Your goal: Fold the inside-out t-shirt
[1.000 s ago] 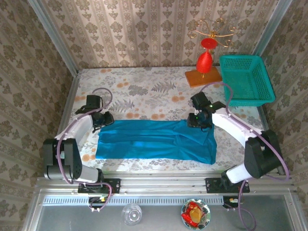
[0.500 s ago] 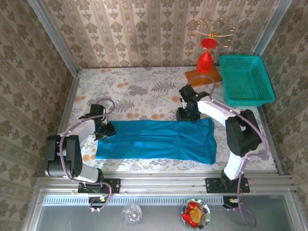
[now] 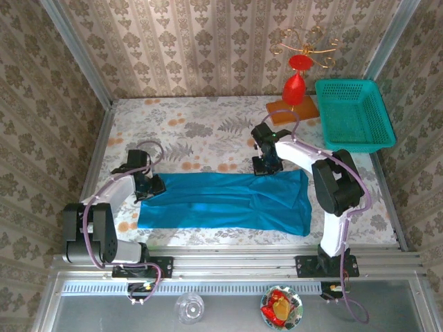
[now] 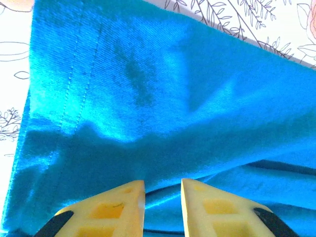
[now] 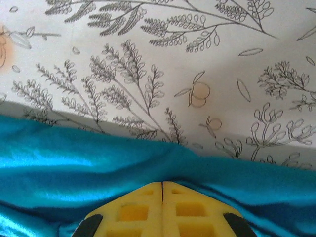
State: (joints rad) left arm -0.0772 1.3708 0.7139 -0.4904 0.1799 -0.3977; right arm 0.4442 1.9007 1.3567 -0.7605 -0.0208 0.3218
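The shirt lies in a long band, crosswise folds seemingly left; left gripper jaws slightly spread, right gripper jaws pressed together.

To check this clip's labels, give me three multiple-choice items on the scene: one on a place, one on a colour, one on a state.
1. Where does the green basket stand?
A) far right corner of the table
B) near left corner
C) the table's middle
2. What colour is the t-shirt?
A) red
B) blue
C) white
3. How do the right gripper's jaws stand?
A) wide open
B) around the basket
C) shut
Answers: 1 A, it sits by the far right wall. 2 B, bright blue cloth lies across the table. 3 C, the wrist view shows its fingers pressed together at the t-shirt's edge.
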